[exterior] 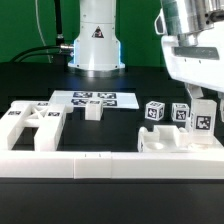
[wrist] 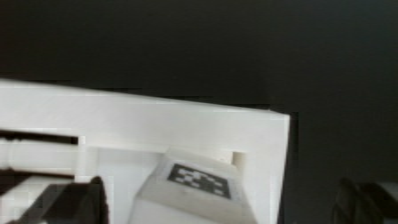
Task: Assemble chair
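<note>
The chair is in loose white tagged pieces. An upright post stands on a flat white panel at the exterior view's right. My gripper hangs tilted over this post, with a finger on each side. In the wrist view the post's tagged face lies between the dark fingers, and a gap shows on both sides, so the gripper is open and holds nothing. Two small tagged cubes stand just behind the panel. A slotted frame piece and a small block lie at the left.
The marker board lies flat in front of the robot's base. A long white border rail runs along the front of the black table. A green wall stands behind.
</note>
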`<state>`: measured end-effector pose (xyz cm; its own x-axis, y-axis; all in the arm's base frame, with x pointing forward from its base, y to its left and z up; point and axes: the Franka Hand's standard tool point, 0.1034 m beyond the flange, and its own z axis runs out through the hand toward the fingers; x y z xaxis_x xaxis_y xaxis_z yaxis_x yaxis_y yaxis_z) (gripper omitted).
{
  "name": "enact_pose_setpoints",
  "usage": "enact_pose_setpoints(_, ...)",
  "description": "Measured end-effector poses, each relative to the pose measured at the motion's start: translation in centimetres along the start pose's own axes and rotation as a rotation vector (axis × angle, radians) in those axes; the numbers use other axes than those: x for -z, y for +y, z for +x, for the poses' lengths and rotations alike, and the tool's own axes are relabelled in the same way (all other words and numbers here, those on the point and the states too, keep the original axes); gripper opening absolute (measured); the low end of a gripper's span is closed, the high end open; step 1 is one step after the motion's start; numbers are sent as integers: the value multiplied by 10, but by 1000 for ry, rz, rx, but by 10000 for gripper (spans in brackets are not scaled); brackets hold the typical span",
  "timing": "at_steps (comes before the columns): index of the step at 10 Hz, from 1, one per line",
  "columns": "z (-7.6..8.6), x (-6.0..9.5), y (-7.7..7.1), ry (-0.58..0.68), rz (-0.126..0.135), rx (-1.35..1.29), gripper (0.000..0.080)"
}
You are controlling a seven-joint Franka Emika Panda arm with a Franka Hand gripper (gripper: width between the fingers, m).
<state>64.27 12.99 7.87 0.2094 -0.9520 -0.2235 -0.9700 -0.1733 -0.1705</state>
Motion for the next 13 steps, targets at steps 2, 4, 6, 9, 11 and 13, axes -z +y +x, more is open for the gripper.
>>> enact_pose_setpoints(2, 0, 0, 0, 1, 0, 163, 648)
enact_pose_setpoints(4, 4, 0, 3, 5, -19, 423, 649)
enact_pose_setpoints(6, 10, 4, 1, 34, -38, 652, 649)
enact_pose_setpoints(9, 2, 6, -5, 71, -70, 923, 649)
enact_pose_setpoints(11, 4, 6, -4, 67, -78, 1062, 649)
enact_pose_setpoints(13, 4, 6, -5, 76, -101, 1300, 649)
